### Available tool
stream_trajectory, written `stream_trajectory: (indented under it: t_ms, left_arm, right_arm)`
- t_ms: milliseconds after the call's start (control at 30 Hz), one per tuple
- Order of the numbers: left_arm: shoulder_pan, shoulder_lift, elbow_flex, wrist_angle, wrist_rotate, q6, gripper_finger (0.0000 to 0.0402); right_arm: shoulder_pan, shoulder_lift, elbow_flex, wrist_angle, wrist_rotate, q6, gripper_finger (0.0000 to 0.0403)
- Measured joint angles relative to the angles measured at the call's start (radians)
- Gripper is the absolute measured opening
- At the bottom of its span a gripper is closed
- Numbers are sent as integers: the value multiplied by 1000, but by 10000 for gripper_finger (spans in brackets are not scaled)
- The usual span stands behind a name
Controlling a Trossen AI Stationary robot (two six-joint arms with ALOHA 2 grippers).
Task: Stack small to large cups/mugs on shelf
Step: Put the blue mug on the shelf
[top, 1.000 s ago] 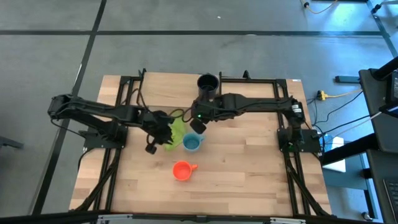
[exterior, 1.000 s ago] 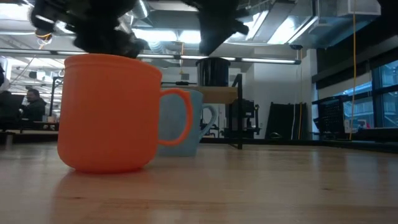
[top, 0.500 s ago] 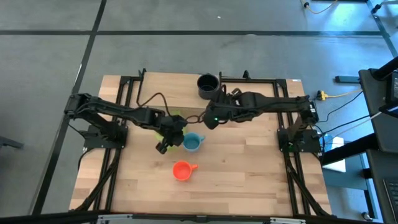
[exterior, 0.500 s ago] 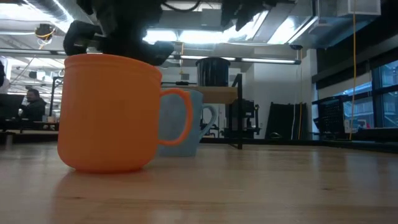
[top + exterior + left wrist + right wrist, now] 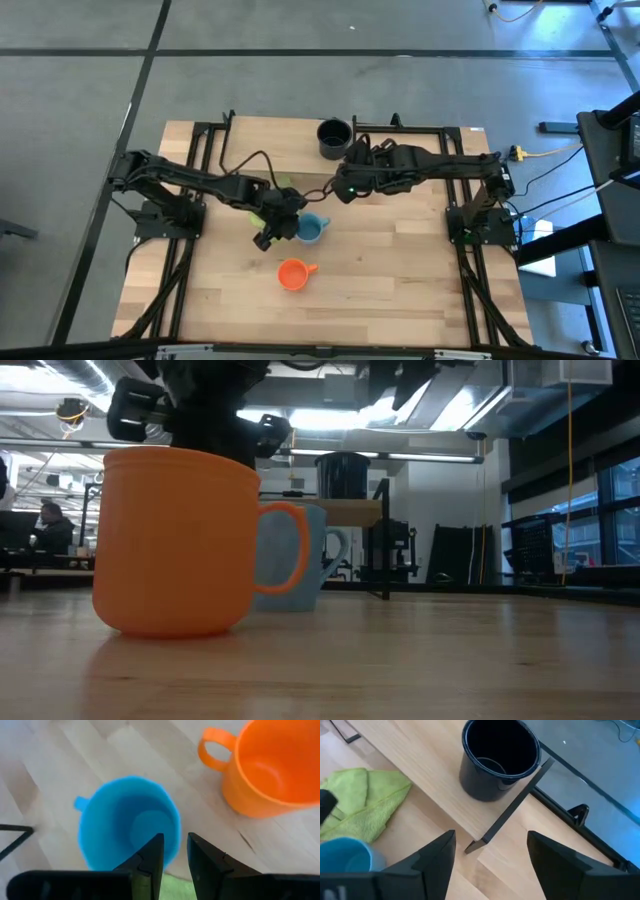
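The light blue mug (image 5: 311,229) stands upright on the tabletop, with the orange mug (image 5: 292,274) nearer the front edge. The navy mug (image 5: 500,757) stands on the shelf (image 5: 435,785) at the far side. My left gripper (image 5: 175,845) hangs over the blue mug, slanting down from the table's left. Its fingers are a little apart, over the near part of the rim. My right gripper (image 5: 490,855) hovers wide open above the table, between the shelf and the blue mug, with nothing between its fingers. My left gripper has one fingertip (image 5: 156,842) over the hollow of the blue mug and the other beyond its near rim (image 5: 172,862), coming slanting down from the table's left. I cannot tell whether either finger touches the mug, which stands upright on the table.
A green cloth (image 5: 365,805) lies on the table beside the blue mug, mostly under my left arm in the high view. The shelf's black metal leg (image 5: 512,802) runs below the navy mug. Bare wood lies along the table's near and right sides.
My left gripper has gone toward the table's right, from over the green cloth to the blue mug. My right gripper has risen and drawn back from near the blue mug toward the far edge and the shelf. The three mugs have kept their places.
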Motion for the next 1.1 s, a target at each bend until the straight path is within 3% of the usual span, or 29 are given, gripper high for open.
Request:
stream_trajectory:
  t_ms: [633,967,1100]
  left_arm:
    - [-19,107,1,-5,-26,16,81]
    - [-19,108,-1,-200,-89,-114,65]
    - [-28,92,-1,-201,-125,-121,46]
  right_arm:
    - [0,-3,0,-18,-16,36,248]
    - [0,-3,0,-18,-14,35,248]
    - [-3,-3,0,-17,-12,36,248]
